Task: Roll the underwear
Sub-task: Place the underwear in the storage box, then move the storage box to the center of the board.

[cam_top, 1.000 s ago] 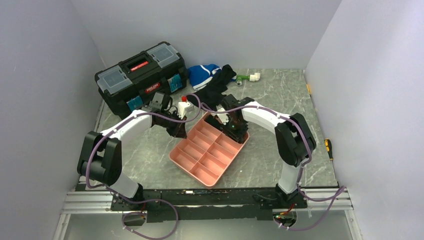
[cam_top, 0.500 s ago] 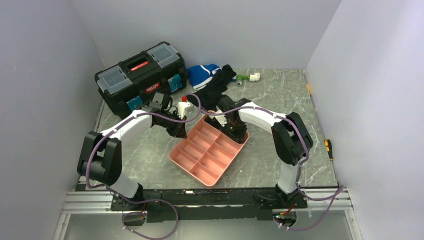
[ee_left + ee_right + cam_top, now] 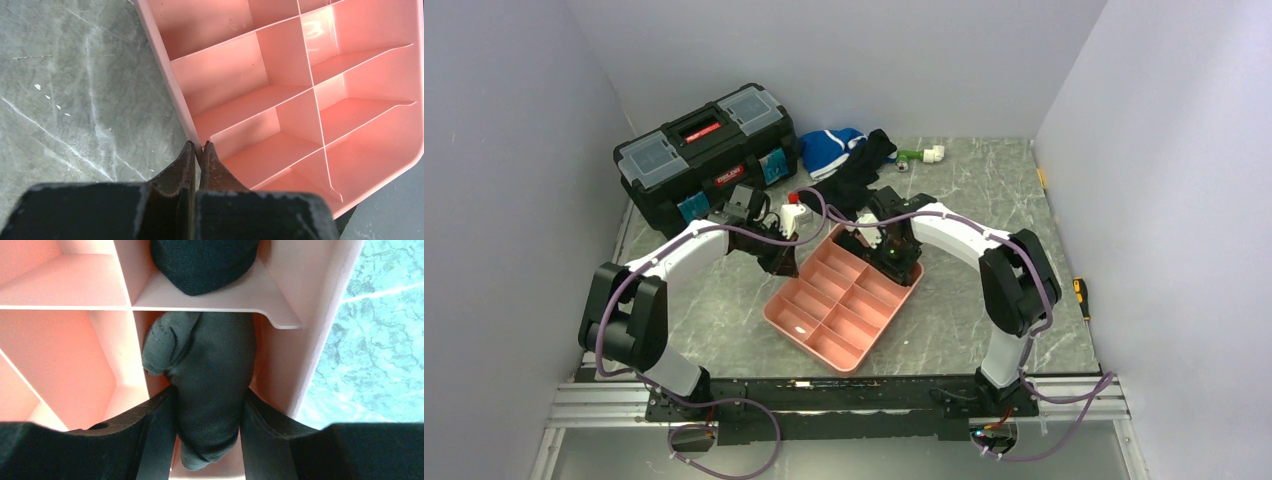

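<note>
The underwear [image 3: 210,365] is a dark grey roll lying in a far-right compartment of the pink tray [image 3: 280,355]; its waistband does not show. My right gripper [image 3: 207,400] is opening around the roll, one finger on each side, inside that compartment. In the top view it sits at the tray's far right corner [image 3: 894,262]. A second dark roll [image 3: 202,262] fills the neighbouring compartment. My left gripper [image 3: 198,146] is shut on the tray's left wall [image 3: 165,70], one finger inside and one outside; in the top view it sits at the tray's far left edge [image 3: 782,262].
A black toolbox [image 3: 704,150] stands at the back left. A blue-and-white garment [image 3: 832,148], a plain black garment [image 3: 854,180] and a green-and-white object [image 3: 921,155] lie behind the tray [image 3: 824,330]. Grey walls close in both sides.
My right arm shifted slightly left and then came back to about where it was, still at the tray's far right corner. My left arm has not moved.
</note>
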